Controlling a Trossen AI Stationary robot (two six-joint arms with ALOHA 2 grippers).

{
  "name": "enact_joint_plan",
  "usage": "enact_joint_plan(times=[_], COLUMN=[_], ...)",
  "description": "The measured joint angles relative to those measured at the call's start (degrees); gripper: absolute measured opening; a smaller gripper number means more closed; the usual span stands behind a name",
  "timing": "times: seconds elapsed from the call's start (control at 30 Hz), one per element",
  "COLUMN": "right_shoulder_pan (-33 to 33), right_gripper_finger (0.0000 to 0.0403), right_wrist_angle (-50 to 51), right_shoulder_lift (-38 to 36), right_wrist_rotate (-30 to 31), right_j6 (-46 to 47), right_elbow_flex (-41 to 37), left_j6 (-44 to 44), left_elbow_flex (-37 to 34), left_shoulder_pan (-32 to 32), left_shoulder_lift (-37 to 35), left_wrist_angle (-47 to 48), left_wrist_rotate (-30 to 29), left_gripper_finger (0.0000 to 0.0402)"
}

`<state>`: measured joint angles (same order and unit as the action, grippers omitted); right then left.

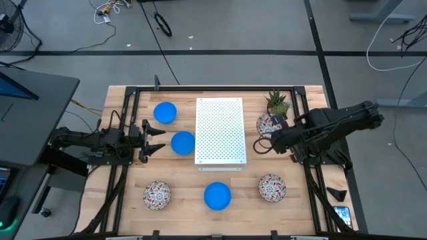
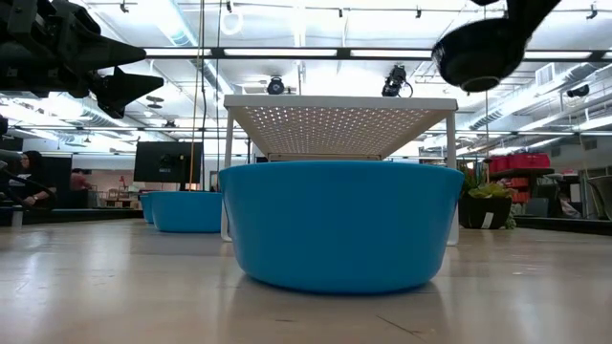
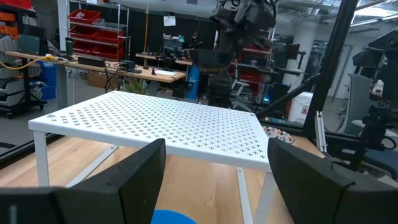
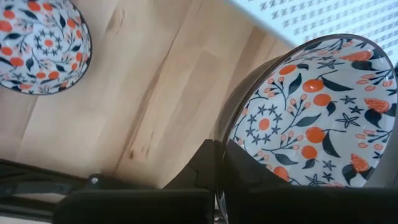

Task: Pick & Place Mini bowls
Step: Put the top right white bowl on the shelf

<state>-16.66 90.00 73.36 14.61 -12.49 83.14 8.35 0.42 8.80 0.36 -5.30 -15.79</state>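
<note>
The wooden table (image 1: pixel 120 200) carries a white perforated board (image 1: pixel 220 130) standing on legs at its middle, with the bowls spread around it. Two blue bowls sit left of the board — one further back (image 1: pixel 165 112), one just beside the board's edge (image 1: pixel 182 143) — and a third blue bowl (image 1: pixel 217 196) lies in front of it. Patterned bowls rest at the front left (image 1: pixel 157 195) and front right (image 1: pixel 271 187). A small potted plant (image 1: pixel 277 101) stands behind the right arm.

The right gripper (image 4: pixel 217 155) is pinching the rim of the sixth bowl, a patterned one (image 4: pixel 311 118), held up off the table beside the board's right edge. The left gripper (image 1: pixel 158 140) hovers with fingers spread, aimed at the nearer blue bowl.

These bowls look like glazed ceramic: stiff, smooth, probably slippery and chippable. One finger inside and one outside the wall seems the sound hold — and setting down gently matters.
</note>
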Motion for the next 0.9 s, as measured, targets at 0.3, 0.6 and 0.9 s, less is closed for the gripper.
enact_joint_plan(times=[0.3, 0.6, 0.9], right_shoulder_pan=[2.0, 5.4, 12.8], right_gripper_finger=[0.0008, 0.0008, 0.0008], right_wrist_angle=[0.1, -2.2, -10.2], right_shoulder_lift=[0.0, 2.4, 6.2], right_wrist_rotate=[0.0, 0.0, 0.0], right_j6=[-0.5, -6.8, -19.2], right_elbow_flex=[1.9, 1.9, 1.9], left_j6=[0.0, 0.0, 0.0], left_elbow_flex=[0.0, 0.0, 0.0], left_shoulder_pan=[0.0, 0.0, 0.0], left_shoulder_lift=[0.0, 0.0, 0.0], left_wrist_angle=[0.0, 0.0, 0.0], left_wrist_rotate=[0.0, 0.0, 0.0], left_gripper_finger=[0.0288, 0.0288, 0.0288])
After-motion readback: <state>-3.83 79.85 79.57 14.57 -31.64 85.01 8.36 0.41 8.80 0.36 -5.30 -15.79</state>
